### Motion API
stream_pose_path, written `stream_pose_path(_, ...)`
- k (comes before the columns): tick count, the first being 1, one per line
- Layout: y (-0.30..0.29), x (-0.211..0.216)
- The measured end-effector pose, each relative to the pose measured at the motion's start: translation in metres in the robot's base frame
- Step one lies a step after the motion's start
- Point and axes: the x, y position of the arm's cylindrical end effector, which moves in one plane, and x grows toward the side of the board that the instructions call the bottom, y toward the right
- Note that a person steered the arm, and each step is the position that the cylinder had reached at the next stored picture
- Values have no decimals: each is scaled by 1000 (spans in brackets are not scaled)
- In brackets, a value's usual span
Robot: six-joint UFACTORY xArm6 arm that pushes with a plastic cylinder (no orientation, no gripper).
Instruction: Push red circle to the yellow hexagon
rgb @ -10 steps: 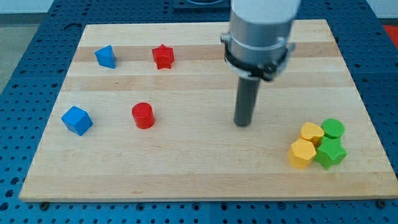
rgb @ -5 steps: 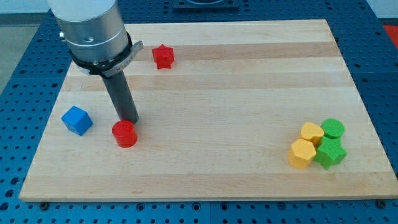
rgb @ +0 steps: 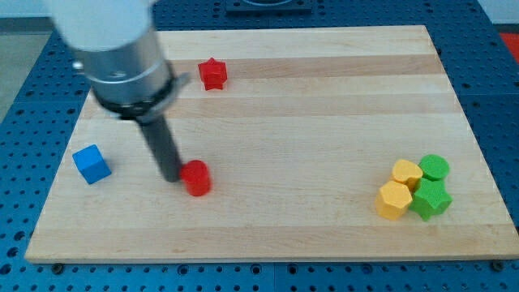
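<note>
Only one camera view here, so that's all I've got. My tip (rgb: 172, 176) is down on the pale wooden counter (rgb: 324, 122), pressed right up against the view's left side of the small red circle block (rgb: 195, 178). The tool is just a plain dark rod, so it has no jaws to be apart or together, and it's clamped on nothing.

The red circle block sits in the left half of the counter, well apart from the yellow hexagon block (rgb: 394, 199) over near the view's bottom right. That hexagon is bunched up with a second yellow block (rgb: 407, 173), a green round block (rgb: 435, 167) and a green star-ish block (rgb: 431, 199), though the blocks are small enough that I'm not sure of that last shape.

A blue cube (rgb: 91, 164) sits to the view's left of my tip, and a red star block (rgb: 213, 74) is up near the view's top.
</note>
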Motion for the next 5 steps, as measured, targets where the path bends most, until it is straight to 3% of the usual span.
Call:
stream_pose_path(1,52,7)
stream_pose_path(3,34,28)
stream_pose_path(5,102,33)
